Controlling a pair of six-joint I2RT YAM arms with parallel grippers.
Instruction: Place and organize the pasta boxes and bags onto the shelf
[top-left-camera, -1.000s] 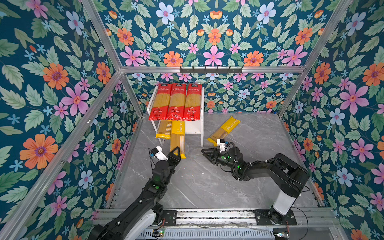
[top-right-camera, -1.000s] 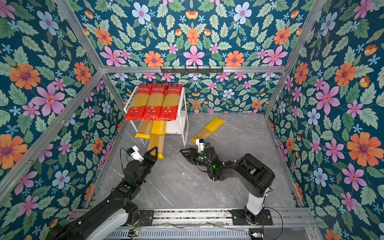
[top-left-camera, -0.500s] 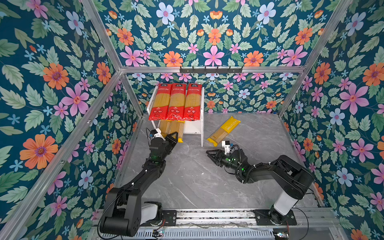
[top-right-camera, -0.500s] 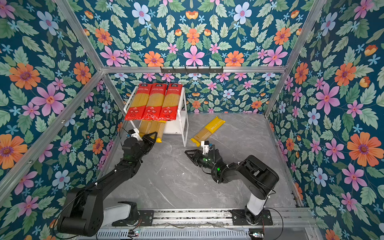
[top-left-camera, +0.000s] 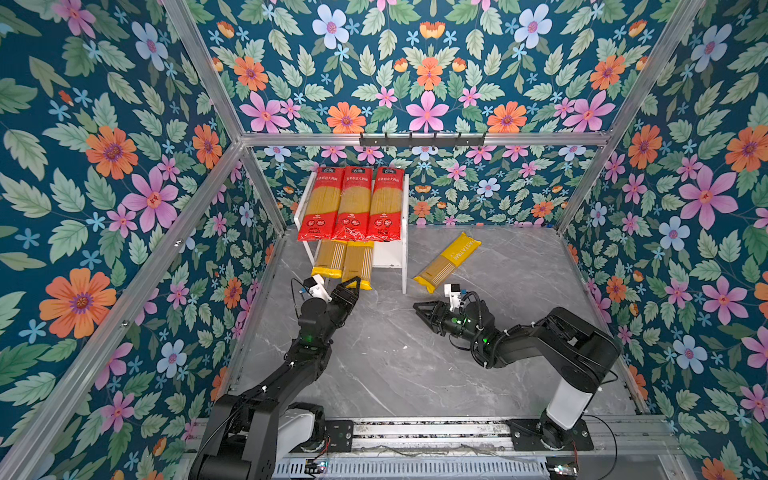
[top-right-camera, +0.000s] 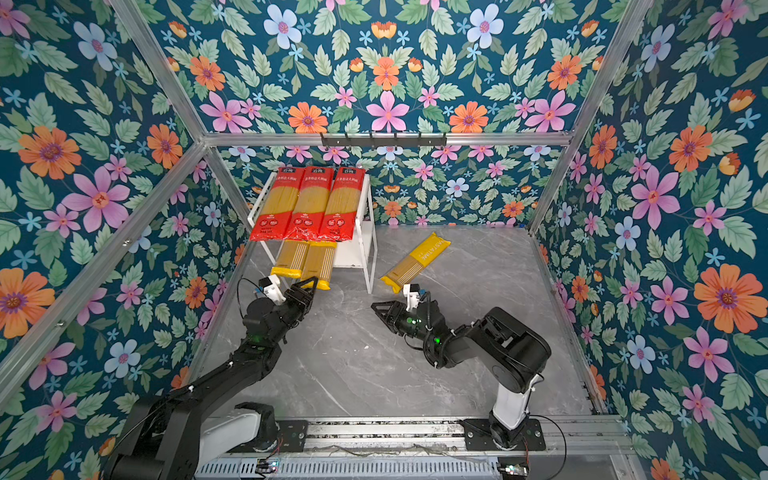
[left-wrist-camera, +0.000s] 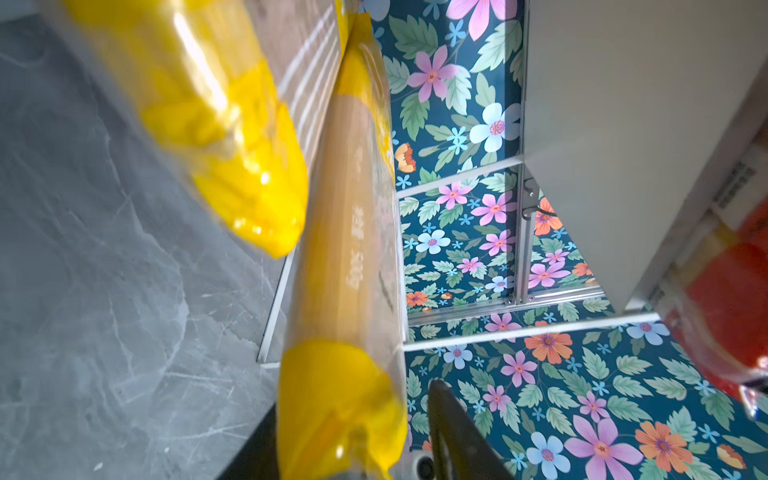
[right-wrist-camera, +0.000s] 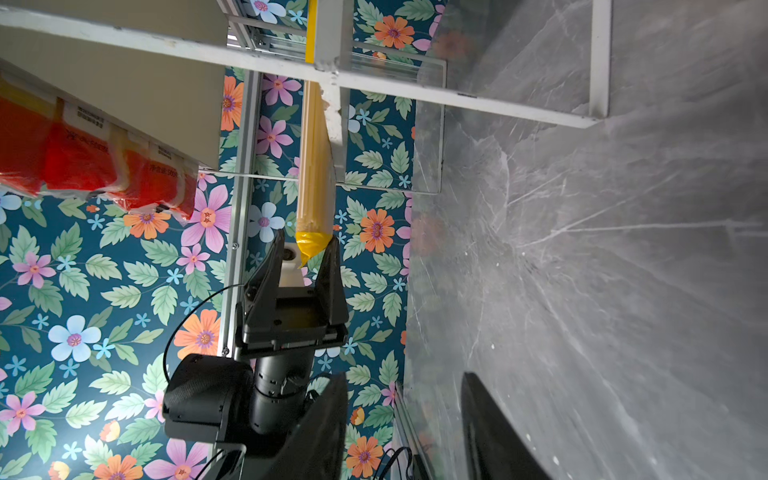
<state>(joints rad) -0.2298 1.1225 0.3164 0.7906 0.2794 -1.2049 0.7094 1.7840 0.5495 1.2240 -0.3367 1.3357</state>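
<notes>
**A:** Where's the yellow pack?

**B:** It lies on the shelf's lower board, beside its twin and under the three red packs. Its near end overhangs the edge. The left hand straddles that end with its jaws parted, not pinching.

**A:** How to finish well?

**B:** I'd nudge it in square, then back straight out. The right hand, parted and empty, hovers near the third yellow pack on the desk.

Upper centre: red-ended packs, golden clear middles. Just below: yellow packs, striped windows. Right of centre: third yellow pack. Shelf white. Tabletop grey, marble-veined. Walls teal, pink-orange-blue floral.
</notes>
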